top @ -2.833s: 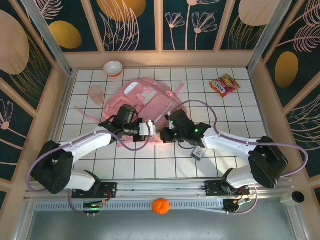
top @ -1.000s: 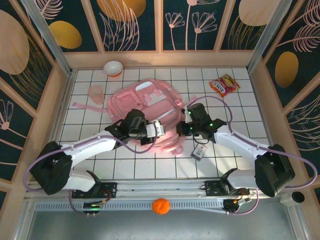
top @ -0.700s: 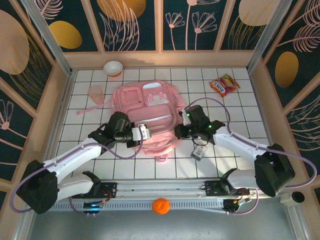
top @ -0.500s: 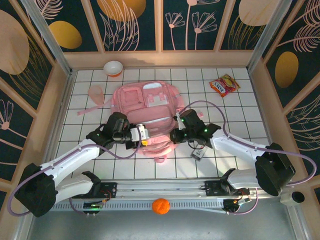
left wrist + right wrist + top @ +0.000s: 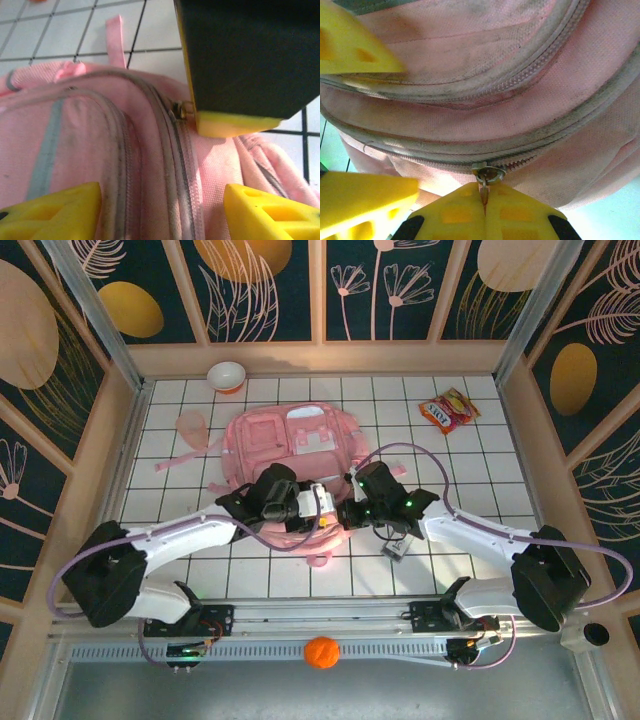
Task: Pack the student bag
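The student bag [image 5: 290,445] lies flat in the middle of the tiled table [image 5: 480,470], the right tool [image 5: 484,195] is closed on its zipper pull [image 5: 488,174] at the near edge, and the left tool [image 5: 160,210] is open above the fabric just beside it.

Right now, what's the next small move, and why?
Probably close the left gripper on the student bag to brace it: its jaws stand open astride the fabric, while the right gripper is shut on the zipper pull, ready to slide it.
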